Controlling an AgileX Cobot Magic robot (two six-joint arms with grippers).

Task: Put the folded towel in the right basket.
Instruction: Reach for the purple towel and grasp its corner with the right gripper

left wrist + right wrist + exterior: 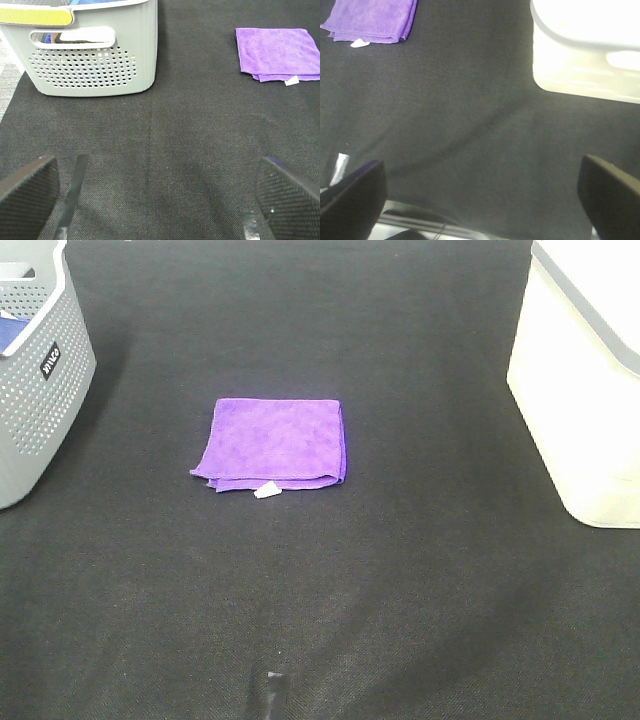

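Observation:
A folded purple towel (273, 442) with a small white tag lies flat on the black mat in the middle. It also shows in the left wrist view (278, 53) and the right wrist view (371, 19). The right basket (585, 380) is white and stands at the mat's right edge; it shows in the right wrist view (585, 45) too. My left gripper (160, 195) is open and empty, well short of the towel. My right gripper (485, 192) is open and empty, near the mat's front edge. Neither gripper shows in the high view.
A grey perforated basket (35, 370) stands at the left edge with blue cloth inside; it shows in the left wrist view (90, 50). Strips of tape (72, 195) lie on the mat near the front.

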